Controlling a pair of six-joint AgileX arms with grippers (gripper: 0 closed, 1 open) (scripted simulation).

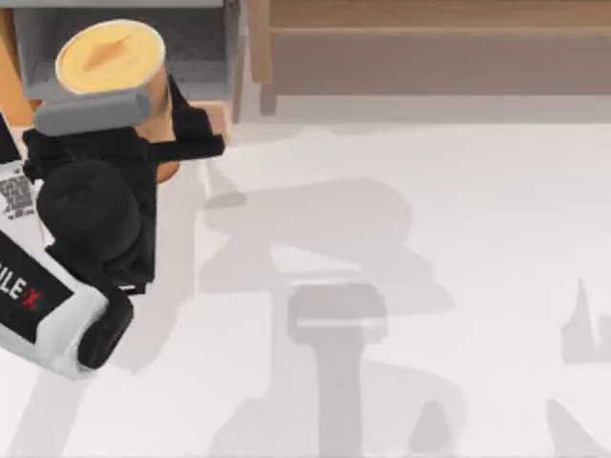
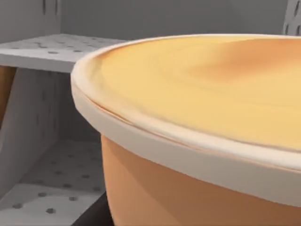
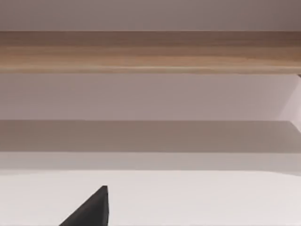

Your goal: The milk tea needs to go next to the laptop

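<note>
At the far left corner of the pale surface point(image 1: 401, 286), the tall orange-tan milk tea cup point(image 1: 110, 59) stands upright, long axis vertical, yellow sealed top up, in front of the grey perforated shelf unit point(image 1: 200, 48), with the left claw point(image 1: 158, 129) clamped on its side. The risk, I'd say: a loose grip lets it slip or tip, or its rim clips the shelf wall. Right claw point(image 3: 91, 209) sits idle; whether its jaws are apart I cannot tell.

Pale, near-white tabletop point(image 1: 401, 286), matte, crossed by soft grey shadows. Along its far edge, a wooden rail point(image 1: 430, 38) in tan and brown bands; the right wrist view shows the same wood strip point(image 3: 150, 52) against a plain pale wall point(image 3: 150, 14). Far left corner: grey perforated shelf unit point(image 1: 205, 43) with speckled panels, orange-brown wood beside it.
</note>
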